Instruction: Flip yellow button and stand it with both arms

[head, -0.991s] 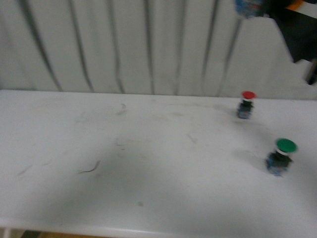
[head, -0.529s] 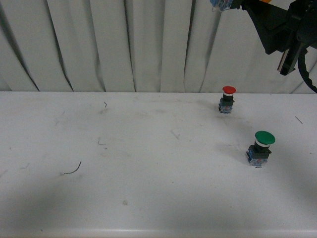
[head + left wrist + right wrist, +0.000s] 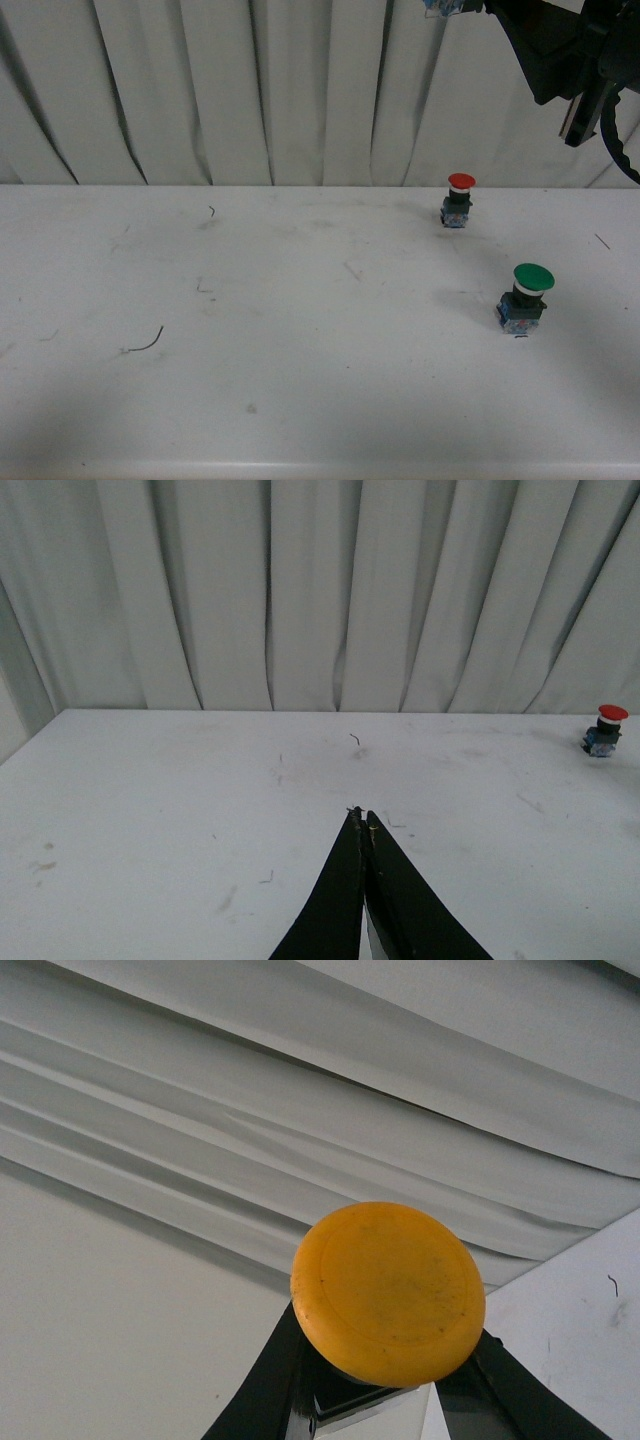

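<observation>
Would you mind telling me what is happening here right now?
The right gripper holds the yellow button high above the table. The left gripper is shut and empty, over the table. The red button and the green button stand upright on the table, untouched.

Left tool (image 3: 362,816) closed, red button (image 3: 604,730) — upright

I am gripping the small push-button switch with the round yellow-orange cap (image 3: 388,1290) aloft in my black right gripper (image 3: 385,1378); my black left gripper (image 3: 362,822) is hanging pinched together, empty.
</observation>
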Robot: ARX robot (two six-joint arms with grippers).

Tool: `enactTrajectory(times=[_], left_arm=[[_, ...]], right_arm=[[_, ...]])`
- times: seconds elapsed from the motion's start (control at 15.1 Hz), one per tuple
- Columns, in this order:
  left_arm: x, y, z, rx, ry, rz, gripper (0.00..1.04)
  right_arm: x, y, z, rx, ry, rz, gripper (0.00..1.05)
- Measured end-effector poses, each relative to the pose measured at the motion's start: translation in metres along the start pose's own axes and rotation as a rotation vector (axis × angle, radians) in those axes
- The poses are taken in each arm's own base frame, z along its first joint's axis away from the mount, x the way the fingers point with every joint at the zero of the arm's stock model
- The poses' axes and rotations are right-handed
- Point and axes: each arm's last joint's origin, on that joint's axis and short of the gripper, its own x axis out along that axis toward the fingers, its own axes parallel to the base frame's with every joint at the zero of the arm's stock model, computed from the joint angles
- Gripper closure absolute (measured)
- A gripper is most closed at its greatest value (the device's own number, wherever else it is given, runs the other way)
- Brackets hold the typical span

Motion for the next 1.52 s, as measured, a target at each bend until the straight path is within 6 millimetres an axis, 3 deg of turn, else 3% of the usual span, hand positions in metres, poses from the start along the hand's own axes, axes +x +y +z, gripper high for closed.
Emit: enactTrajectory(times=[0.66, 0.99, 1.26, 1.39, 1.45, 1.52], left_arm=[[0.0, 0.0, -0.029, 0.0, 0.009, 0.003, 1.03], [0.0, 0.0, -0.027, 0.0, -0.009, 0.0, 1.03], [0.0, 0.0, -0.027, 0.0, -0.009, 0.0, 0.55], [0.0, 0.0, -0.027, 0.0, -0.009, 0.0, 0.28], [0.0, 0.0, -0.027, 0.0, -0.009, 0.0, 0.17], [0.0, 0.0, -0.027, 0.0, -0.009, 0.0, 0.13]], right_arm=[[0.003, 0.002, -0.008, -0.004, 0.019, 0.007, 0.76], [0.003, 0.004, -0.008, -0.014, 0.02, 0.014, 0.76], [0.006, 0.008, -0.014, -0.091, 0.033, 0.016, 0.76], [0.017, 0.005, -0.021, -0.176, 0.054, -0.113, 0.77], [0.023, 0.001, -0.022, -0.262, 0.057, -0.215, 0.77], [0.024, -0.001, -0.021, -0.283, 0.056, -0.245, 0.77]])
